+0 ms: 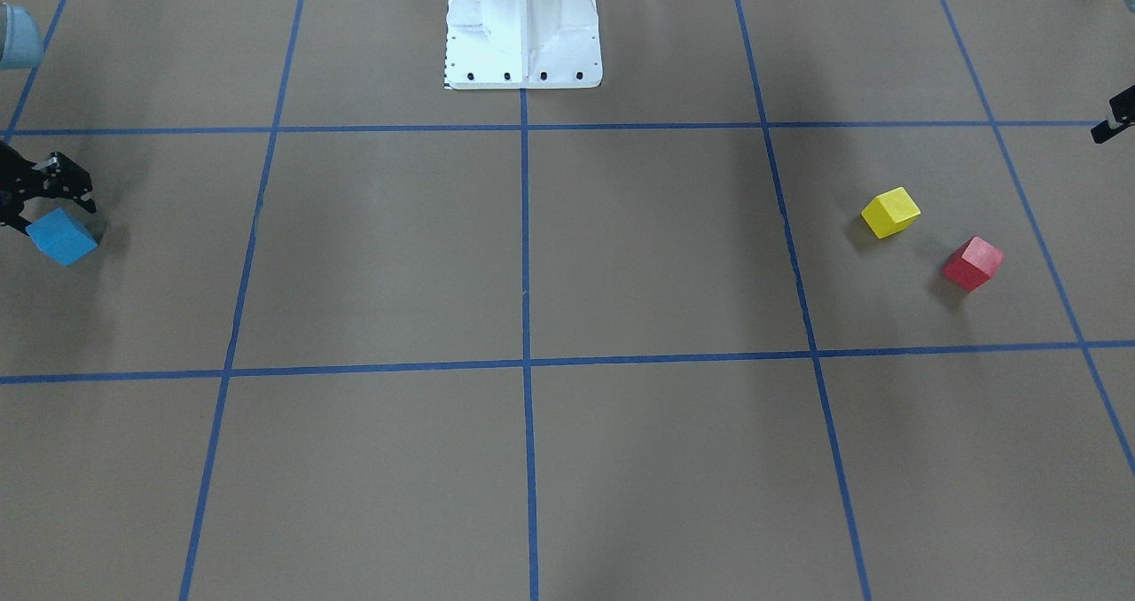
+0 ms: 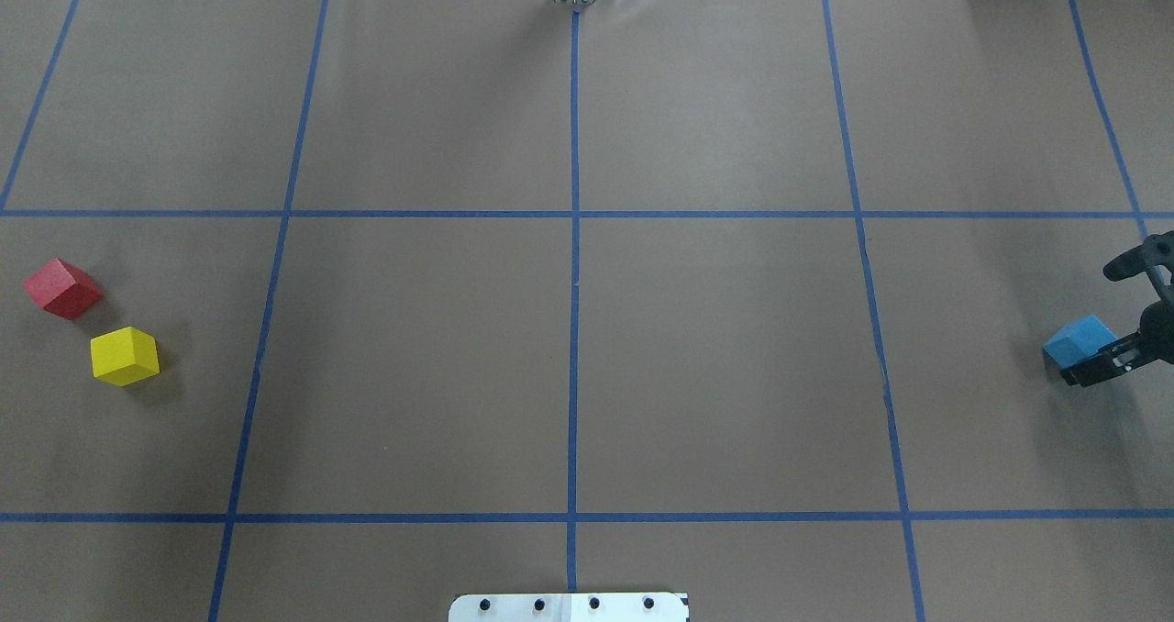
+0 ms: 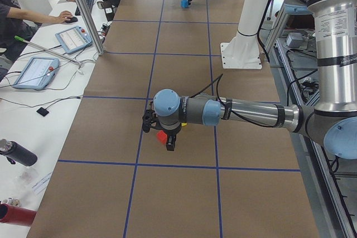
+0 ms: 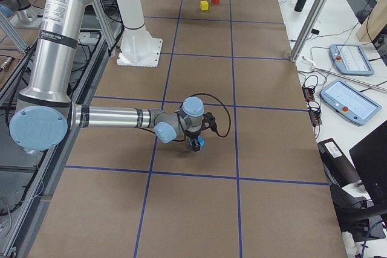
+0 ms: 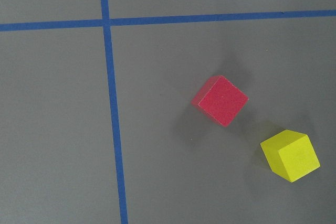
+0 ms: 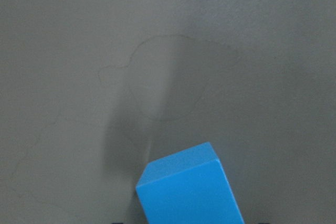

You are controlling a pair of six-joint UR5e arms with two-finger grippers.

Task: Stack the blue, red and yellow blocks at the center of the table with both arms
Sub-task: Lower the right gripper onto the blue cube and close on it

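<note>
My right gripper [image 2: 1101, 358] is still wide open and closing on the blue block [image 2: 1080, 342] at the table's far right, which rests on the paper. The block also shows in the front view [image 1: 62, 236] and the right wrist view [image 6: 189, 190]. The red block [image 2: 62, 288] and the yellow block [image 2: 125, 356] lie apart at the far left, and both show in the left wrist view, red [image 5: 220, 100] and yellow [image 5: 291, 155]. My left gripper [image 3: 163, 131] hovers above them. Only a sliver of it [image 1: 1115, 118] shows in the front view, so I cannot tell whether it is open.
Blue tape lines [image 2: 574, 283] divide the brown paper into squares. The white robot base [image 1: 523, 34] stands at the robot's edge. A side bench with tablets [image 3: 34, 72] and seated operators runs along the far side.
</note>
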